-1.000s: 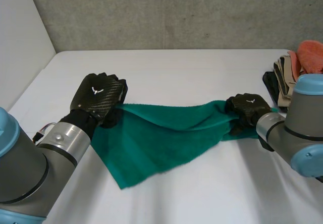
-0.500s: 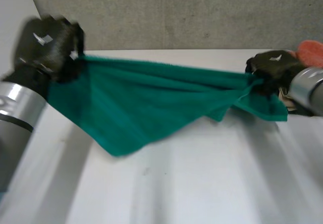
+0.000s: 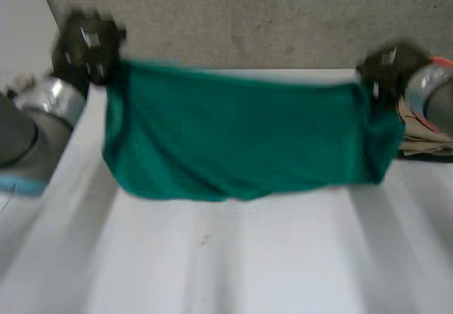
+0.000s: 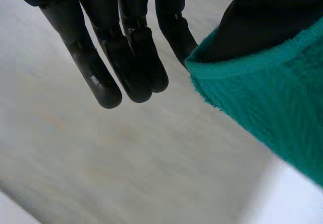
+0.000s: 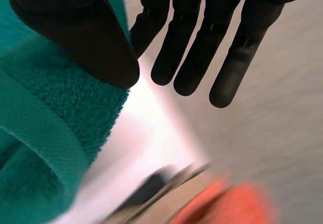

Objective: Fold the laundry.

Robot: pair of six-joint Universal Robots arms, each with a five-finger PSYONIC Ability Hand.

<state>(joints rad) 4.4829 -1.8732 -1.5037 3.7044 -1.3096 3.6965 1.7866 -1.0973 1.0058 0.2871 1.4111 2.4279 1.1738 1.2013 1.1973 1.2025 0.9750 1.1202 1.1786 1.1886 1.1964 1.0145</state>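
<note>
My left robot hand [image 3: 85,45], upper left, and right robot hand [image 3: 386,70], upper right, each pinch a top corner of the green towel [image 3: 241,137]. Stretched unevenly between both hands a second ago, it now hangs spread mid-frame, seemingly ready for folding.

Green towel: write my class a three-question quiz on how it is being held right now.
1. The left hand and right hand pinch the green towel at its: A) upper corners, B) middle, C) lower edge?
2. True or false: the green towel lies crumpled in a heap.
3. Fill in: the laundry pile sits beside the robot's ___ hand.
Key: 1 A; 2 false; 3 right.
</note>
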